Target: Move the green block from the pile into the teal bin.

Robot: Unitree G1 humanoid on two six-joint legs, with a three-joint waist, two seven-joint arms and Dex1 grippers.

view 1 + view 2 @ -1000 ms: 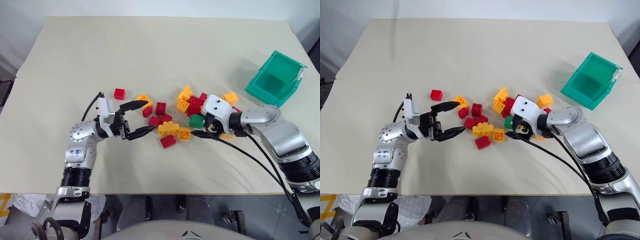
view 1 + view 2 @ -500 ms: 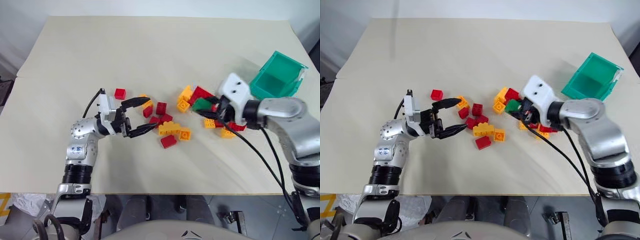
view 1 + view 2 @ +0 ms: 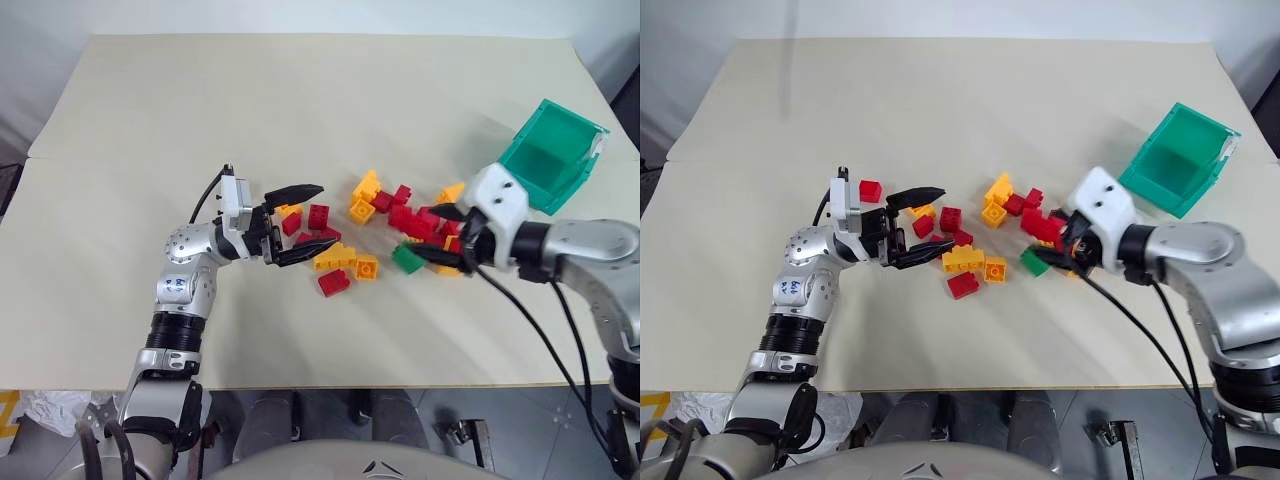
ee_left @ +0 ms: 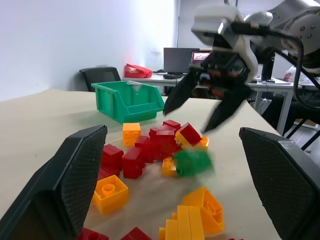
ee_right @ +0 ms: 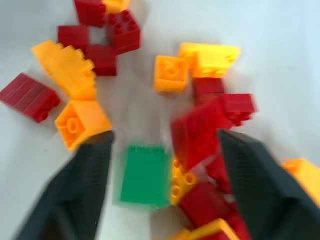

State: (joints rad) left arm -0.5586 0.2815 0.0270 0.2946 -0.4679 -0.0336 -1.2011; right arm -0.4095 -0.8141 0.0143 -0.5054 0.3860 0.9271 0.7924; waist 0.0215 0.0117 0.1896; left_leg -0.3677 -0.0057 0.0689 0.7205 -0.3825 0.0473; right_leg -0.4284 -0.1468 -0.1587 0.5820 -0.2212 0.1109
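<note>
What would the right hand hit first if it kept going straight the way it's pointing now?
Most likely the green block. The right hand is open and aimed down at the pile, and in its wrist view the block lies between its fingers. Depth is unclear, so a neighbouring red brick could touch first.

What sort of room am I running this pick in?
Most likely an office or lab. Beyond the table, the left wrist view shows a desk with a monitor and a black office chair against a white wall.
</note>
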